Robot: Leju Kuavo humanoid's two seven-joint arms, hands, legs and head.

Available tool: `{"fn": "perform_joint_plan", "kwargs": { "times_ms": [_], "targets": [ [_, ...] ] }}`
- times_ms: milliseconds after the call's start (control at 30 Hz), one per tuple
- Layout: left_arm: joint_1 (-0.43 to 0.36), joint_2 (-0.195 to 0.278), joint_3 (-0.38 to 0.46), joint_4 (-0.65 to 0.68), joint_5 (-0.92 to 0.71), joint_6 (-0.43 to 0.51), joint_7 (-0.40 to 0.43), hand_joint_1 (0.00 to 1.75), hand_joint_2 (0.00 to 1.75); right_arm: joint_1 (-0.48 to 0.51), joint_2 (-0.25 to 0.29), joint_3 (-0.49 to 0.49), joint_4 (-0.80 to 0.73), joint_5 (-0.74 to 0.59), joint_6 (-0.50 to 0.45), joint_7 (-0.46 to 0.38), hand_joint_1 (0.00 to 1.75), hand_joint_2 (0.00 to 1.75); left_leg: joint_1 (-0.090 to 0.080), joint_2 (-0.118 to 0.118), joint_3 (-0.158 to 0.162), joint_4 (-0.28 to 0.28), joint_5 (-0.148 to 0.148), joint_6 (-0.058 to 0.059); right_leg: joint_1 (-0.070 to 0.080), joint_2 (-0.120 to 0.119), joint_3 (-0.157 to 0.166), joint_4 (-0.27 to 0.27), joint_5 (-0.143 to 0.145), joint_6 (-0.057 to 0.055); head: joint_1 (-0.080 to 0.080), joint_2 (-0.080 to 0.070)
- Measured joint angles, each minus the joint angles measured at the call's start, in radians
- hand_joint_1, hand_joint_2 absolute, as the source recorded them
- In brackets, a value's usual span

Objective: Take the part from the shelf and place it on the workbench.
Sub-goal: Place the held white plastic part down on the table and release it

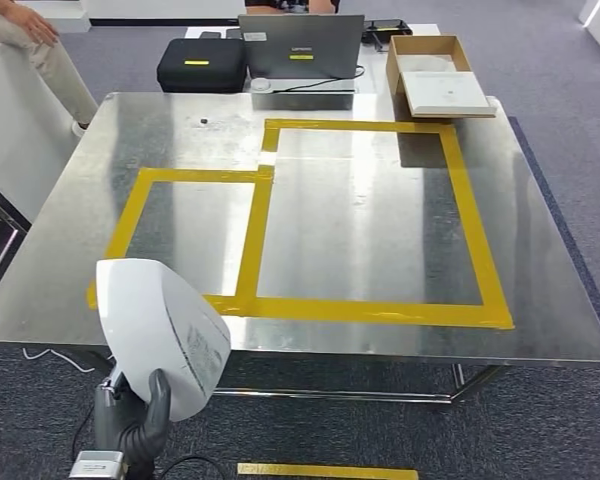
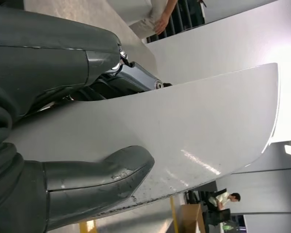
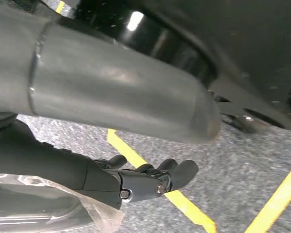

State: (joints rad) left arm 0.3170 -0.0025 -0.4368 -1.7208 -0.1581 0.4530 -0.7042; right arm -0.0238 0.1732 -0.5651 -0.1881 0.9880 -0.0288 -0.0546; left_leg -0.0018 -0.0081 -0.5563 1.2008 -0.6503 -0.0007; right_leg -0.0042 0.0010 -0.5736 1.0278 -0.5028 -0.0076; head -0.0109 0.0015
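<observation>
One white part (image 1: 161, 335) sits in left hand (image 1: 131, 415) fingers (image 2: 100, 182), near workbench (image 1: 553, 300) front edge.

The left hand (image 2: 63, 145) grips the white curved part (image 2: 195, 131), thumb (image 2: 100, 182) pressed on its face; fingers (image 2: 137, 77) behind it.

I see the steel worktop (image 1: 342, 215) bare inside its yellow tape frames (image 1: 372, 305). Obstacles line only the far edge: a laptop (image 1: 303, 48), a black case (image 1: 201, 64), a cardboard box (image 1: 436, 75). A small dark speck (image 1: 203, 121) lies nearby.
</observation>
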Motion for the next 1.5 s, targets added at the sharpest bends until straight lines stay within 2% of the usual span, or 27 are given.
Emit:
{"fn": "perform_joint_plan", "kwargs": {
  "times_ms": [33,67,100,167,200,233,400,467,533,567,600,633,700,767,867,933,967,1033,1067,1100,1133,1200,1233,1267,1400,1433,1500],
  "targets": [
    [-0.001,0.003,0.0,0.002,-0.005,-0.001,0.0,1.75,1.75,-0.001,0.0,-0.001,0.0,0.002,0.001,0.0,0.0,0.0,0.005,0.0,-0.034,0.049,-0.021,-0.006,-0.001,0.0,0.004,0.0,-0.004,0.0,0.0,0.0],
    [-0.002,0.006,0.0,0.005,-0.015,-0.002,0.002,1.75,1.75,-0.001,0.0,-0.002,0.0,0.004,0.003,0.0,0.0,0.0,0.011,0.0,-0.06,0.077,-0.025,-0.012,-0.003,0.0,0.008,0.0,-0.009,0.001,0.0,0.0],
    [-0.002,0.01,0.001,0.007,-0.031,-0.001,0.006,1.75,1.75,-0.001,0.0,-0.003,0.0,0.006,0.004,0.0,0.0,0.0,0.015,0.0,-0.072,0.075,-0.007,-0.017,-0.005,0.0,0.015,0.0,-0.014,0.003,0.0,0.0],
    [-0.005,0.017,0.003,0.01,-0.063,0.001,0.015,1.75,1.75,0.0,0.0,-0.005,0.0,0.01,0.007,0.0,0.0,0.0,0.024,0.0,-0.055,-0.018,0.082,-0.028,-0.011,0.002,0.03,0.0,-0.026,0.011,0.0,0.0],
    [-0.007,0.02,0.005,0.012,-0.071,0.002,0.018,1.75,1.75,-0.001,0.0,-0.006,0.0,0.011,0.007,0.0,0.0,0.0,0.025,0.001,-0.042,-0.07,0.117,-0.032,-0.013,0.003,0.038,0.0,-0.032,0.016,0.0,0.0],
    [-0.01,0.023,0.007,0.014,-0.075,0.002,0.019,1.75,1.75,-0.002,0.0,-0.006,0.0,0.012,0.008,0.0,0.0,0.0,0.024,0.002,-0.033,-0.114,0.136,-0.031,-0.014,0.003,0.041,0.0,-0.035,0.023,-0.002,0.0],
    [-0.019,0.035,0.015,0.022,-0.189,0.042,0.065,1.75,1.75,-0.005,0.0,-0.007,0.0,0.024,0.013,-0.001,0.0,0.0,0.018,0.003,-0.029,-0.154,0.15,0.005,-0.015,0.001,0.035,0.001,-0.054,0.055,0.001,0.0],
    [-0.035,0.052,0.022,0.026,-0.289,0.059,0.107,1.75,1.75,-0.008,0.0,-0.007,0.0,0.035,0.023,-0.002,0.0,0.0,0.02,0.004,-0.026,-0.159,0.151,0.015,-0.015,0.0,-0.004,0.077,-0.097,0.059,0.005,0.0],
    [-0.059,0.081,0.041,0.035,-0.351,0.036,0.138,1.75,1.75,-0.009,-0.001,-0.007,0.0,0.048,0.035,-0.004,0.0,0.0,0.017,0.005,-0.025,-0.16,0.148,0.022,-0.014,0.0,-0.078,0.21,-0.149,0.059,0.007,0.0],
    [-0.073,0.1,0.058,0.043,-0.373,0.012,0.15,1.75,1.75,-0.009,-0.001,-0.007,0.0,0.055,0.04,-0.005,0.0,0.0,0.015,0.005,-0.024,-0.159,0.146,0.024,-0.014,0.0,-0.109,0.259,-0.157,0.058,0.007,0.0],
    [-0.089,0.119,0.076,0.053,-0.397,-0.014,0.159,1.75,1.75,-0.008,-0.001,-0.006,0.0,0.062,0.047,-0.006,0.0,0.0,0.014,0.004,-0.021,-0.159,0.144,0.025,-0.014,0.0,-0.125,0.274,-0.145,0.056,0.007,0.0],
    [-0.11,0.14,0.099,0.066,-0.426,-0.041,0.168,1.75,1.75,-0.009,-0.003,-0.006,0.0,0.071,0.053,-0.006,0.0,0.0,0.013,0.003,-0.018,-0.159,0.142,0.025,-0.014,0.0,-0.123,0.25,-0.115,0.052,0.007,0.0],
    [-0.165,0.185,0.154,0.105,-0.482,-0.097,0.186,1.75,1.75,-0.012,-0.006,-0.004,0.0,0.088,0.065,-0.009,0.0,0.0,0.012,0.0,-0.01,-0.159,0.136,0.021,-0.01,-0.001,-0.076,0.129,-0.035,0.041,0.007,0.0],
    [-0.23,0.225,0.214,0.157,-0.513,-0.145,0.196,1.75,1.75,-0.016,-0.01,-0.003,0.0,0.1,0.073,-0.011,0.0,0.0,0.01,-0.002,-0.007,-0.158,0.132,0.011,-0.005,0.0,-0.034,0.035,0.001,0.031,0.006,0.0],
    [-0.328,0.271,0.284,0.244,-0.542,-0.178,0.226,1.75,1.75,-0.02,-0.012,0.002,0.0,0.119,0.081,-0.012,0.0,0.0,0.012,0.0,-0.008,-0.162,0.133,-0.007,-0.002,0.003,-0.024,0.012,0.003,0.023,0.005,0.0],
    [-0.432,0.299,0.308,0.35,-0.582,-0.185,0.26,1.75,1.75,-0.023,-0.014,0.009,0.0,0.136,0.088,-0.012,0.0,0.0,0.014,0.002,-0.019,-0.139,0.118,-0.018,-0.005,-0.002,-0.02,0.003,0.008,0.014,0.003,0.0],
    [-0.497,0.312,0.317,0.422,-0.607,-0.185,0.273,1.75,1.75,-0.026,-0.014,0.014,0.0,0.144,0.092,-0.013,0.0,0.0,0.015,0.003,-0.038,-0.099,0.097,-0.023,-0.007,-0.005,-0.018,-0.001,0.01,0.009,0.002,0.0],
    [-0.626,0.332,0.328,0.577,-0.662,-0.181,0.292,1.75,1.75,-0.031,-0.014,0.022,0.0,0.155,0.097,-0.014,0.0,0.0,0.015,0.004,-0.1,0.026,0.048,-0.031,-0.006,-0.008,-0.017,-0.002,0.01,0.003,0.0,0.0],
    [-0.686,0.337,0.326,0.654,-0.691,-0.179,0.305,1.75,1.75,-0.032,-0.014,0.024,0.0,0.16,0.098,-0.014,0.0,0.0,0.016,0.004,-0.129,0.079,0.035,-0.034,-0.006,-0.008,-0.016,-0.002,0.01,0.003,0.001,0.0],
    [-0.742,0.338,0.321,0.726,-0.718,-0.178,0.319,1.75,1.75,-0.033,-0.014,0.026,0.0,0.163,0.099,-0.014,0.0,0.0,0.017,0.004,-0.145,0.103,0.04,-0.035,-0.006,-0.007,-0.016,-0.002,0.009,0.003,0.001,0.0],
    [-0.793,0.339,0.314,0.79,-0.74,-0.179,0.333,1.75,1.75,-0.034,-0.014,0.027,0.0,0.166,0.1,-0.015,0.0,0.0,0.019,0.004,-0.144,0.09,0.065,-0.036,-0.006,-0.006,-0.014,-0.001,0.009,0.003,0.001,0.0],
    [-0.882,0.338,0.298,0.894,-0.767,-0.181,0.354,1.75,1.75,-0.038,-0.013,0.029,0.0,0.17,0.102,-0.015,0.0,0.0,0.022,0.004,-0.101,-0.023,0.145,-0.035,-0.006,-0.002,-0.01,-0.001,0.007,0.004,0.001,0.0],
    [-0.917,0.337,0.291,0.934,-0.773,-0.181,0.359,1.75,1.75,-0.039,-0.013,0.03,0.0,0.171,0.103,-0.015,0.0,0.0,0.021,0.003,-0.078,-0.082,0.174,-0.033,-0.004,0.002,-0.01,0.001,0.006,0.007,0.001,0.0],
    [-0.945,0.336,0.285,0.968,-0.776,-0.181,0.362,1.75,1.75,-0.04,-0.013,0.032,0.0,0.171,0.103,-0.016,0.0,0.0,0.02,0.003,-0.059,-0.128,0.186,-0.03,-0.003,0.006,-0.011,0.002,0.006,0.011,0.001,0.0],
    [-1.004,0.327,0.261,1.051,-0.803,-0.184,0.385,1.75,1.75,-0.04,-0.013,0.037,0.0,0.174,0.104,-0.016,0.0,0.0,0.017,0.002,-0.046,-0.164,0.178,-0.012,-0.003,0.012,-0.023,0.001,0.006,0.031,0.002,0.0],
    [-1.023,0.323,0.25,1.069,-0.82,-0.192,0.401,1.75,1.75,-0.04,-0.013,0.038,0.0,0.177,0.105,-0.016,0.0,0.0,0.019,0.002,-0.045,-0.166,0.179,-0.005,-0.003,0.011,-0.033,0.017,-0.006,0.035,0.003,0.0],
    [-1.07,0.306,0.224,1.11,-0.857,-0.213,0.433,1.75,1.75,-0.042,-0.012,0.04,0.0,0.184,0.107,-0.017,0.0,0.0,0.02,0.002,-0.045,-0.168,0.18,0.007,-0.004,0.008,-0.084,0.112,-0.053,0.041,0.007,0.0]
  ]
}}
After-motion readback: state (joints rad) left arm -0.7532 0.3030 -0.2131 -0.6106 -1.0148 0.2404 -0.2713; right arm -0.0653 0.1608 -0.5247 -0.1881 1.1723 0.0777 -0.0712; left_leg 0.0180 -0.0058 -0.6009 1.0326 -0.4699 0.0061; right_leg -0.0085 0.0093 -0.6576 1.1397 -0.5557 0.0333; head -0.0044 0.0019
